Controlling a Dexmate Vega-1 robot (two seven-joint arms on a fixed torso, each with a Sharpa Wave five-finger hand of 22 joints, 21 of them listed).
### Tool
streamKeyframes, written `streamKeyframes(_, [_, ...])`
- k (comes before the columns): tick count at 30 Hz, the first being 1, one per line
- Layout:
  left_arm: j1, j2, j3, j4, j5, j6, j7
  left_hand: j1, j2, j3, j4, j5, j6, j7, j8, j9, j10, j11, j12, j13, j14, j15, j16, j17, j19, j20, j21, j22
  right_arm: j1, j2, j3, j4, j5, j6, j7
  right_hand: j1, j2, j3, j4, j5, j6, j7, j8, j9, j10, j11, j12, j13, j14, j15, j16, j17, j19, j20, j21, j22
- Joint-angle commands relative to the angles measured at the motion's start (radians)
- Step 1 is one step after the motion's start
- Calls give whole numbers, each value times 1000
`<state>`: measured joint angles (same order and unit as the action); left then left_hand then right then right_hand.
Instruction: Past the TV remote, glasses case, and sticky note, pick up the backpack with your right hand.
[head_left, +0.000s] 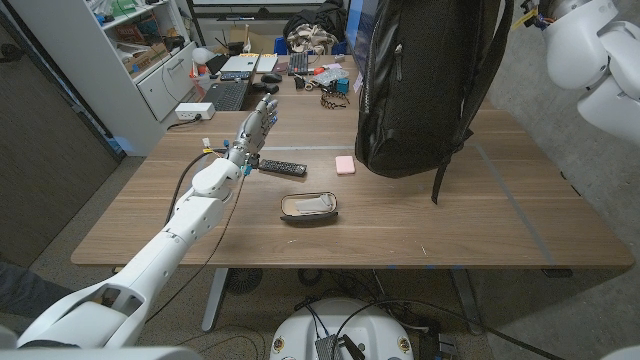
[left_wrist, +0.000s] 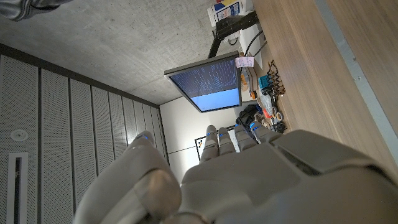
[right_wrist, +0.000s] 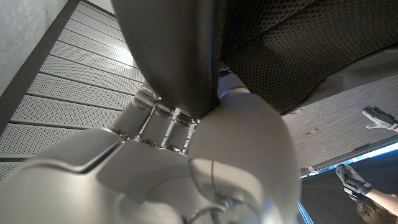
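Note:
The black backpack (head_left: 425, 80) hangs upright over the table's far right part, its bottom low over the wood and one strap dangling to the tabletop. In the right wrist view my right hand (right_wrist: 186, 143) grips a dark strap of the backpack (right_wrist: 298, 56), whose mesh back shows beside my fingers. The pink sticky note (head_left: 345, 164) lies just left of the bag. The black TV remote (head_left: 281, 167) lies further left. The glasses case (head_left: 308, 206) lies open nearer me. My left hand (head_left: 258, 120) is raised beyond the remote, fingers straight and apart, holding nothing; its back (left_wrist: 249, 180) shows in the left wrist view.
The wooden table's (head_left: 400, 235) far edge holds clutter: a keyboard (head_left: 226, 95), a laptop (head_left: 240, 64), a power strip (head_left: 190, 112) and small items (head_left: 330, 82). A white shelf unit (head_left: 140, 50) stands at the far left. A person's gloved hands (right_wrist: 379, 117) show in the right wrist view.

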<state>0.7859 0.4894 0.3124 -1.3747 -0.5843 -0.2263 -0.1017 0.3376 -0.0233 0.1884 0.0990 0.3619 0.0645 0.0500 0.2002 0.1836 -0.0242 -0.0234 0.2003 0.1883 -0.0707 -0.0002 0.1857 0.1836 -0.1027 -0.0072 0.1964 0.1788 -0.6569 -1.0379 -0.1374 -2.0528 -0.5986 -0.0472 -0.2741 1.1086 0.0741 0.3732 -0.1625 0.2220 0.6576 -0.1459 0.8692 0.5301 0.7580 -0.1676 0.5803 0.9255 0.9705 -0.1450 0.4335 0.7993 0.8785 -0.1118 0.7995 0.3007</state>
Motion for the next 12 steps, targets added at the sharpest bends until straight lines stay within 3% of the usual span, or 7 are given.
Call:
streamKeyframes(1, [-2,-7,4,7,1,-7,-2,3,13,-7,-1,-3,3,3,-1,4,-2,6,2,2,-3,-2,4,3,8,-4,9,3,26,4,-23,7,0,-5,15,25,38,28,16,0,9,-2,7,3,32,-20,-7,8,10,-86,-2,3,-8,-98,10,0])
streamKeyframes(12, [-15,-16,14,19,8,0,-2,4,14,-10,-1,-3,5,4,0,4,2,8,3,2,4,-2,6,3,17,-6,11,4,8,-11,-13,-6,-4,-14,19,22,36,31,16,-2,9,-3,8,1,41,-21,-18,16,12,-86,-9,4,-18,-97,27,-7])
